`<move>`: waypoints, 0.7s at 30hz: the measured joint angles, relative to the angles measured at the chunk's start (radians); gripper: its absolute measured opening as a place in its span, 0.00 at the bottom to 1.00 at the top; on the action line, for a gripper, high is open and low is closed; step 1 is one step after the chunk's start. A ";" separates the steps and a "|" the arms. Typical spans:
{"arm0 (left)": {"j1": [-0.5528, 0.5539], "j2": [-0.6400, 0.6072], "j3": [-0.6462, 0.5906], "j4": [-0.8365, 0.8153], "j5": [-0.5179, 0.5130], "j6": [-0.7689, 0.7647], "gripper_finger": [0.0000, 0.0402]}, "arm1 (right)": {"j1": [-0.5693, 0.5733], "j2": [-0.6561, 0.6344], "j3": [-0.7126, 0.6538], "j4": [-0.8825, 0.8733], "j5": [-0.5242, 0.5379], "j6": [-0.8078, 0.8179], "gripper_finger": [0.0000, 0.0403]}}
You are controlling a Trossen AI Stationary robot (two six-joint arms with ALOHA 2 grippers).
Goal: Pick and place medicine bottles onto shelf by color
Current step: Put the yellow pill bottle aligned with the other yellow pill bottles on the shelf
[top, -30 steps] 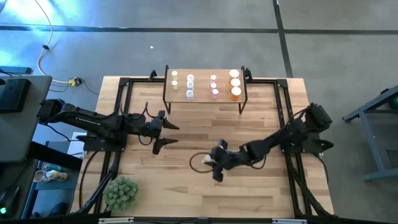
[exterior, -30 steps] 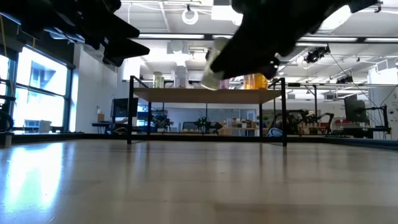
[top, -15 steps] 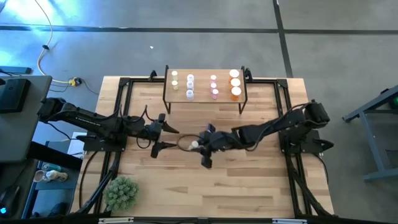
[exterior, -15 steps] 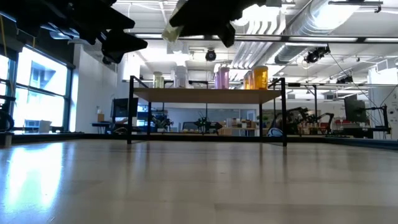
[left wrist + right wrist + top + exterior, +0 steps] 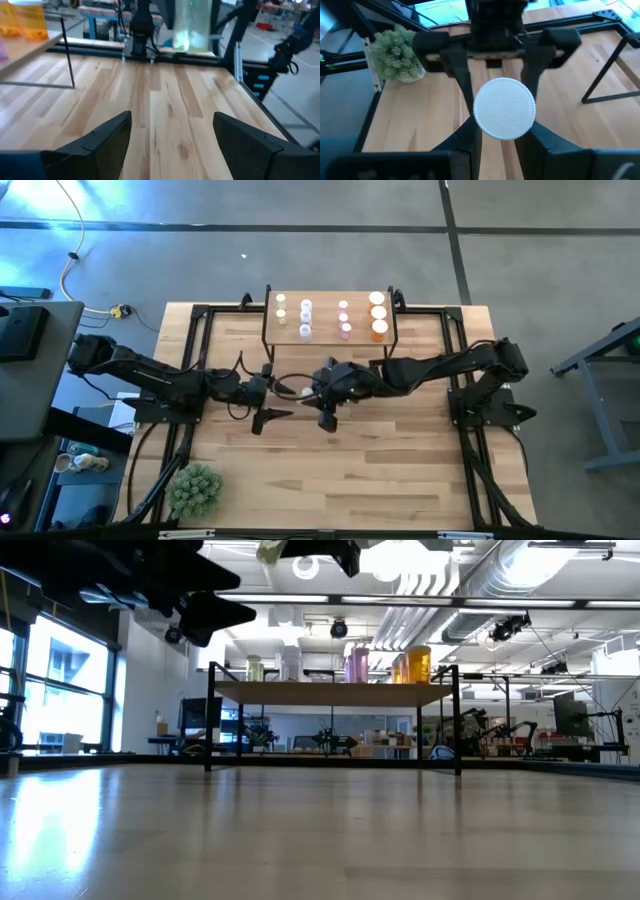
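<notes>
My right gripper (image 5: 318,392) is shut on a yellow-green medicine bottle with a white cap (image 5: 504,114), high above the table's middle. The bottle also shows in the left wrist view (image 5: 192,25) and at the top of the low view (image 5: 272,550). My left gripper (image 5: 280,392) is open and empty, facing the bottle from the table's left, its fingers (image 5: 100,142) apart and short of it. The shelf (image 5: 330,332) stands at the far edge and carries yellow-green (image 5: 281,308), lavender (image 5: 306,315), pink (image 5: 344,318) and orange (image 5: 378,315) bottles in separate rows. My right gripper pinches the bottle between its two fingers (image 5: 467,90), on opposite sides of the body just under the cap (image 5: 504,114). The cap hides the body and faces my wrist camera. The fingers come from the table's right. The bottle is lifted clear of the table.
A spiky green plant (image 5: 195,488) stands at the near left corner and shows behind the left gripper in the right wrist view (image 5: 395,55). Black frame rails (image 5: 200,330) run along the table's left and right sides. The table's near half is bare wood (image 5: 380,480).
My right gripper has carried the bottle up and toward the table's left and far side, from near the table's middle to just in front of my left gripper. The bottle stays held and clear of the table. My left gripper stays open.
</notes>
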 joint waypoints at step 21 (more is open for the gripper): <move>0.001 0.240 0.117 0.213 -0.035 0.046 0.67 | -0.027 0.018 0.046 -0.127 -0.112 -0.020 0.21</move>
